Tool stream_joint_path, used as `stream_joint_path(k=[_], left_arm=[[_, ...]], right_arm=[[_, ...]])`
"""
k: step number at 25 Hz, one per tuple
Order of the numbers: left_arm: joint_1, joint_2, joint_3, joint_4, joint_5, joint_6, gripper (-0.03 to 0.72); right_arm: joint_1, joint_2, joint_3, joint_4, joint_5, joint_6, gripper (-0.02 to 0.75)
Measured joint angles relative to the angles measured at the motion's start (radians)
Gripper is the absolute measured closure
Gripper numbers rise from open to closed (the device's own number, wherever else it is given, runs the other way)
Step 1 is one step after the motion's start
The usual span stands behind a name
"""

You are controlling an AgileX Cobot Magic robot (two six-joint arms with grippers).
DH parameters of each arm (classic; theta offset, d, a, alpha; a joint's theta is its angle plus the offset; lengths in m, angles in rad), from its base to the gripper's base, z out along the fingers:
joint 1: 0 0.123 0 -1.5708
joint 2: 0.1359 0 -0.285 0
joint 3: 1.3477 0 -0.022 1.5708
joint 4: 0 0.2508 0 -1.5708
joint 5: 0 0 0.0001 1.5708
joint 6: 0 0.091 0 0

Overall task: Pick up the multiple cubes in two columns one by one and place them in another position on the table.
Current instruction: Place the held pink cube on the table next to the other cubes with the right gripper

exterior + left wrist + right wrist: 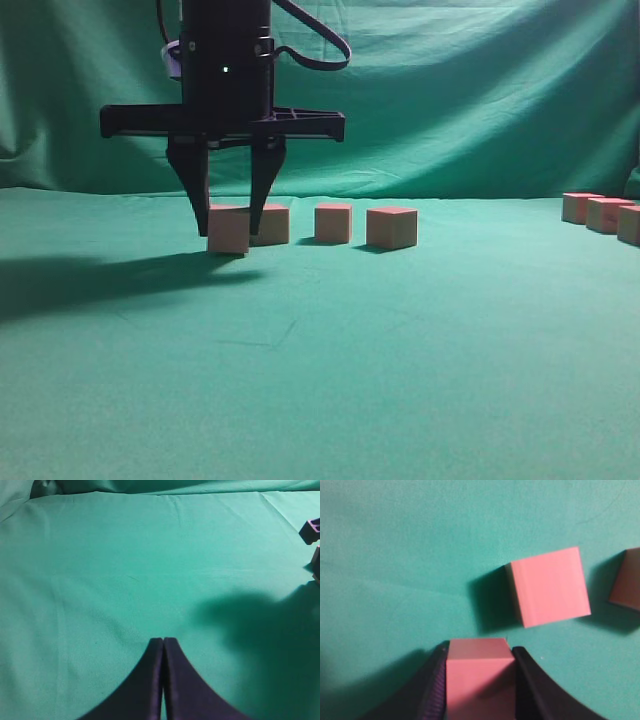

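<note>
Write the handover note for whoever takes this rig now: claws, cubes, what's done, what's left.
Right claw: shut on one small pink-topped wooden cube, at or just above the green cloth table.
Left claw: shut, empty, over bare cloth.
Cubes: three more in a row beside the held one; three grouped at far right.
Done: unclear which group is the placed one.
Left: finish this transfer, then the rest one by one.

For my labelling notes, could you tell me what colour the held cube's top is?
Reddish-pink, clearest in the right wrist view: the cube.
</note>
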Motion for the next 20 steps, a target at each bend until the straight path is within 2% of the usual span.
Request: stream_joint_path(k=[13,14,20], left_arm=[[0.0,0.0,0.0,0.0,0.0,0.0,0.688],[0.0,0.0,0.0,0.0,0.0,0.0,0.688],[0.0,0.0,0.0,0.0,0.0,0.0,0.688]], right_arm=[[0.0,0.0,0.0,0.004,0.0,-0.025,0.484],[0.0,0.0,0.0,0.005,0.0,-0.028,0.438],[0.0,0.0,0.0,0.012,0.0,-0.037,0.439]])
